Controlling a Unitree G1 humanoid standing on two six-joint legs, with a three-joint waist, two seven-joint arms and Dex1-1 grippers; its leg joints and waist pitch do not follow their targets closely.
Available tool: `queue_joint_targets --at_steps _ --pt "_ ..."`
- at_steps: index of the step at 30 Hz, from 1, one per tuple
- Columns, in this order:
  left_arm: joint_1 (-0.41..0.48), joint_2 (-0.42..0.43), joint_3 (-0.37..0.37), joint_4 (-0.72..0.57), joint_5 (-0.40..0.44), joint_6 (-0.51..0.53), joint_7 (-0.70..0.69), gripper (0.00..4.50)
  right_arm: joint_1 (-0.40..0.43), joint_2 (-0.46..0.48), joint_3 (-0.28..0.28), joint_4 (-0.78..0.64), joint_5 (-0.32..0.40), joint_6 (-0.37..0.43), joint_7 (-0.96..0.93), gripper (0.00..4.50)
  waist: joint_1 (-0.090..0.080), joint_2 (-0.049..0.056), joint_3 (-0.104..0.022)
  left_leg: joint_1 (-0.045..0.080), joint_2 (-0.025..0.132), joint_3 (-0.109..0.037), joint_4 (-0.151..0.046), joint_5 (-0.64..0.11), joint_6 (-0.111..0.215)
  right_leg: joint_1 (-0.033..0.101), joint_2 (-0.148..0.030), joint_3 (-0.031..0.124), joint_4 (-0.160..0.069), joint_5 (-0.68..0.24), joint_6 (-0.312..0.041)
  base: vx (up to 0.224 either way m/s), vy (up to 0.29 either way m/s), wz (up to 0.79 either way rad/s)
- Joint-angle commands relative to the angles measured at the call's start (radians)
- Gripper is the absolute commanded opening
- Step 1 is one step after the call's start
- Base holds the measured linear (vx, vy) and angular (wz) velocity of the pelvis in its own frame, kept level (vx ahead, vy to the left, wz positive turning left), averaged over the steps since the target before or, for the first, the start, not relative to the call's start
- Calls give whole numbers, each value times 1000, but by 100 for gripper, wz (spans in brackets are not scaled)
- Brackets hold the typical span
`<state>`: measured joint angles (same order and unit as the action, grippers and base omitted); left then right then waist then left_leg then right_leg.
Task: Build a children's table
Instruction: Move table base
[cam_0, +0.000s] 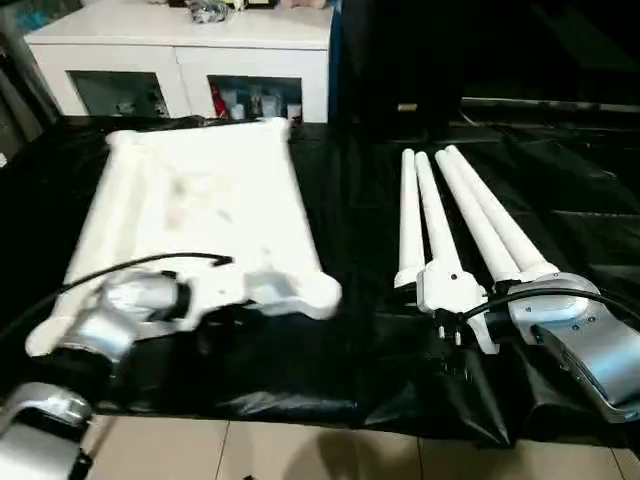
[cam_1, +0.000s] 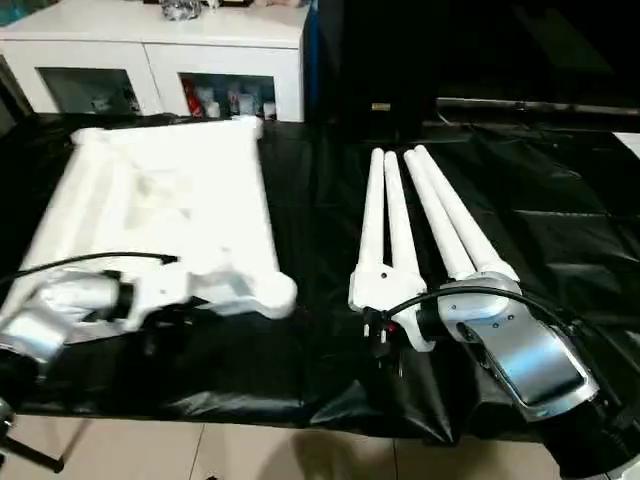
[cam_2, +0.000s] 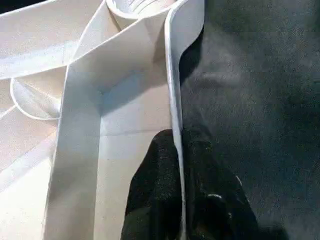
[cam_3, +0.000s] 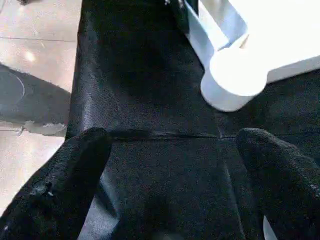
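Observation:
The white tabletop (cam_0: 200, 210) lies underside up on the left of the black-covered surface, with ribs and round corner sockets showing. My left gripper (cam_2: 175, 145) is at its near edge, shut on the thin rim wall (cam_2: 172, 75), one finger on each side. Several long white legs (cam_0: 450, 220) lie side by side on the right, pointing away from me. My right forearm (cam_0: 570, 320) rests by their near ends. My right gripper (cam_3: 175, 137) stands open above the black cloth with nothing between its fingers, facing a corner socket (cam_3: 232, 80) of the tabletop.
A white glass-doored cabinet (cam_0: 180, 60) stands behind the surface at the far left. The black cloth (cam_0: 300, 370) hangs over the near edge, with tiled floor (cam_0: 300, 450) below. A black cable (cam_0: 150, 262) runs across the tabletop to my left wrist.

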<state>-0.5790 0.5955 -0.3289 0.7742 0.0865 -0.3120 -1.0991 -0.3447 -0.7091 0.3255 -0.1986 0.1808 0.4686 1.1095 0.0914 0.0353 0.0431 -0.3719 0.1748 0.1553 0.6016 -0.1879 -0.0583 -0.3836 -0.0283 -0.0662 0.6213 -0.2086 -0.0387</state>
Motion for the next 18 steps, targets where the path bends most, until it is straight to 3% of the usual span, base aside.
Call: queue_joint_targets --at_steps 1,7,8,9,13,16,17,18 --pt "-41 37 24 -4 32 -57 46 3 -7 -3 9 -18 -10 -6 -4 450 5 4 -61 11 63 -21 -63 -152 45 49 -115 63 -75 -120 -168 0 0 0" --pt "-79 48 15 112 73 -198 102 3 -3 1 9 -21 -14 -9 -6 450 6 3 -59 11 61 -21 -64 -171 39 50 -119 63 -81 -152 -159 0 0 0" --pt "-89 53 6 131 90 -222 112 50 -4 4 8 -20 -14 -13 -7 450 6 1 -59 11 61 -21 -64 -172 38 51 -118 63 -81 -155 -155 0 0 0" --pt "-96 56 6 149 92 -240 105 63 -4 6 8 -19 -14 -16 -8 450 6 2 -59 12 62 -20 -64 -173 37 50 -118 64 -82 -160 -151 0 0 0" --pt "-104 61 47 165 40 -228 61 108 -3 11 6 -18 -13 -19 -14 450 5 3 -60 14 65 -21 -65 -169 28 48 -120 64 -75 -131 -167 0 0 0" --pt "-106 84 63 155 17 -212 25 110 -2 18 1 -21 -5 -18 -18 450 7 3 -58 14 64 -21 -65 -174 25 48 -121 64 -75 -140 -173 0 0 0" --pt "-90 110 90 111 -22 -182 -13 140 1 32 -15 -27 18 -13 -23 450 8 9 -58 15 64 -21 -66 -181 19 47 -121 64 -74 -158 -171 0 0 0" --pt "-90 110 93 109 -26 -181 -15 150 1 33 -16 -28 19 -13 -24 450 8 7 -58 15 66 -21 -67 -185 17 48 -124 66 -75 -159 -173 0 0 0"
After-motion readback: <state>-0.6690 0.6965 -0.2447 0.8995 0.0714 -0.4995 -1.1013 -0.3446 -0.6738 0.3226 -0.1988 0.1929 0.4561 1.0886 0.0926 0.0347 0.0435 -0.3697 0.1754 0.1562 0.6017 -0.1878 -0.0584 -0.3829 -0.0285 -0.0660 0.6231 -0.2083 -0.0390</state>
